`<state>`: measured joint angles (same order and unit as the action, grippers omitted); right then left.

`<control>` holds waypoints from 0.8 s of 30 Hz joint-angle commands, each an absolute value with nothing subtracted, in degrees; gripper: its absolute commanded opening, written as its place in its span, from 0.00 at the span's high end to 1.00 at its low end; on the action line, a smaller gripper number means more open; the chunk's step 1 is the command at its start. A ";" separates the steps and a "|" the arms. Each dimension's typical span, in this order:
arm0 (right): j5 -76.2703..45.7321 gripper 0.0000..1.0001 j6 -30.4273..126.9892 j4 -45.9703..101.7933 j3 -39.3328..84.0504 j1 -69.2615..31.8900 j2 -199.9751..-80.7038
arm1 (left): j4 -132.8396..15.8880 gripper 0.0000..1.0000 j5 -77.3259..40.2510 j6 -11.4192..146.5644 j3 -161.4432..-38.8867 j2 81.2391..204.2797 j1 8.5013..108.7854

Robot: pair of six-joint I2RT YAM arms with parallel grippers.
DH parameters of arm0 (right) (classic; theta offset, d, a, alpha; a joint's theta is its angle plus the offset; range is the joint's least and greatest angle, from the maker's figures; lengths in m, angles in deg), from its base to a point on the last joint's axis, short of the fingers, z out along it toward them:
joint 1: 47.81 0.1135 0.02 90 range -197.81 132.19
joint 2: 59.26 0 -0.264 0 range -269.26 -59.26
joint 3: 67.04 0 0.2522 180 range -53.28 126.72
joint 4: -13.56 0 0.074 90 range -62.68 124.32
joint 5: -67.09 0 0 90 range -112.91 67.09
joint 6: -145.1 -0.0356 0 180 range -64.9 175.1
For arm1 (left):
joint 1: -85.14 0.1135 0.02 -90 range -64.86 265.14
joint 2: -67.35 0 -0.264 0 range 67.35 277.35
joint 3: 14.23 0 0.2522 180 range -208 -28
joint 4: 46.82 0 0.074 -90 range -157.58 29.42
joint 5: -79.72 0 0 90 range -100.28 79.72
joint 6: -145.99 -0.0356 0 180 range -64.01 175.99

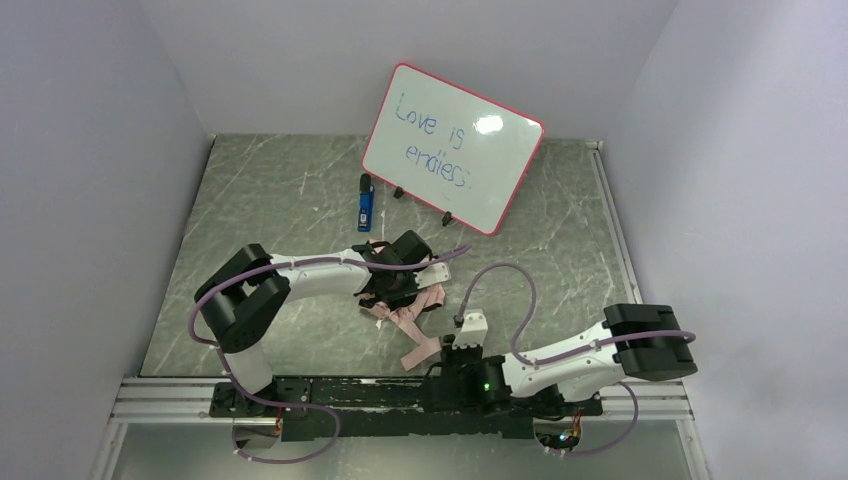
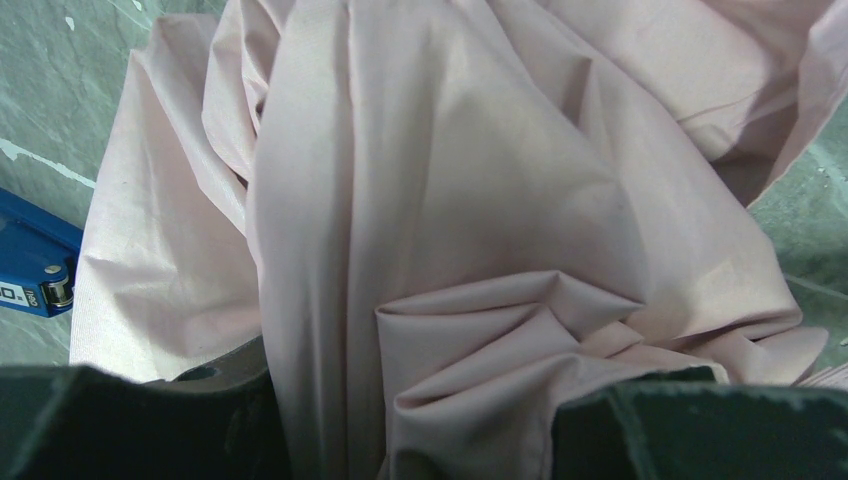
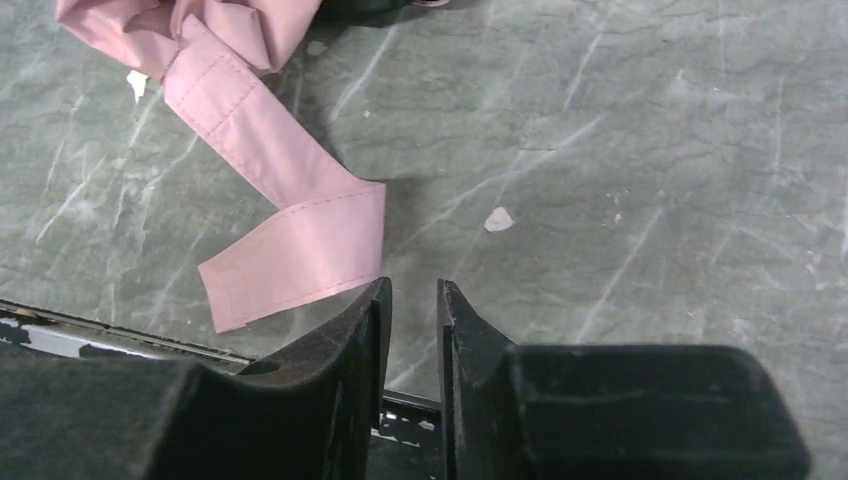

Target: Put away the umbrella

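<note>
The pale pink umbrella (image 1: 412, 318) lies collapsed and crumpled on the grey marble-pattern table (image 1: 560, 230), near the middle. Its fabric (image 2: 430, 200) fills the left wrist view. My left gripper (image 2: 412, 400) is over it, with a thick bunch of fabric pressed between both fingers. Its shaft, ribs and handle are hidden. The umbrella's flat pink strap (image 3: 290, 230) trails toward the near edge. My right gripper (image 3: 413, 300) is slightly open and empty, low over the table just right of the strap's end, as the top view (image 1: 447, 362) also shows.
A red-framed whiteboard (image 1: 452, 148) with blue writing stands tilted at the back. A blue marker-like object (image 1: 365, 210) lies in front of it and shows at the left wrist view's edge (image 2: 30, 265). A metal rail (image 1: 400, 392) runs along the near edge.
</note>
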<state>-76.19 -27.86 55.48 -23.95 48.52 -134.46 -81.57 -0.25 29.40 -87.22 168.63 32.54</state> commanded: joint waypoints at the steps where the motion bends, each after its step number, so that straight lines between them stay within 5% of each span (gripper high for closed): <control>1: -77.21 0.72 -34.25 63.82 -23.13 54.80 -132.62 | -86.07 0.95 1.32 28.35 -83.89 174.49 33.72; 10: -81.67 0.61 -30.91 76.18 -15.69 56.60 -131.50 | -86.07 0.95 1.28 28.22 -84.15 174.93 33.70; 19: -72.27 0.52 -3.53 45.92 -22.16 42.15 -126.46 | -86.42 0.95 1.27 28.22 -84.27 174.98 33.70; 24: -69.38 0.51 1.70 41.52 -22.51 37.77 -128.35 | -86.51 0.95 1.25 28.22 -84.40 175.03 33.64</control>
